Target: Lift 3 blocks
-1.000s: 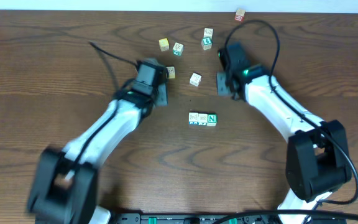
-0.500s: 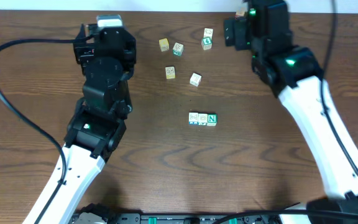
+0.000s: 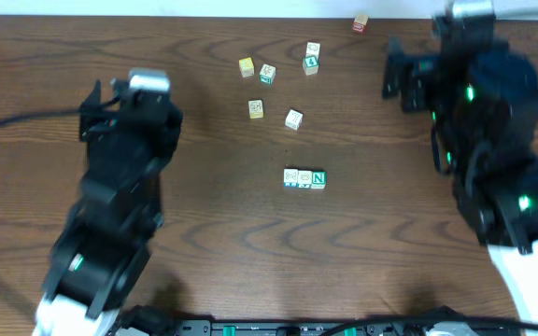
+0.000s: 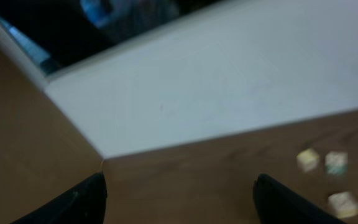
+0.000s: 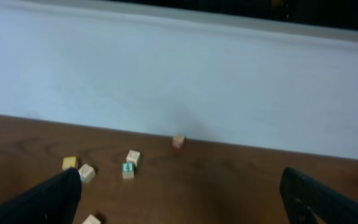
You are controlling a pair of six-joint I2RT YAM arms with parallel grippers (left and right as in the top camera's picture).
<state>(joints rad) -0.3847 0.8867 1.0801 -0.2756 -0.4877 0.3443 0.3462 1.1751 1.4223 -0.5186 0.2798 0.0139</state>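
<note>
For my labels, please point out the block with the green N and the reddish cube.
Block with the green N [image 3: 318, 178]: overhead view, middle of its top face.
Reddish cube [image 3: 361, 22]: overhead view, middle of its top face.

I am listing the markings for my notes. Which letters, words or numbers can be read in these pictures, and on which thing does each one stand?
"N", green, on the right block of the row of three.
Middle block and left block: marks too small to read.
Scattered cubes further back: marks unreadable; both wrist views too blurred.
</note>
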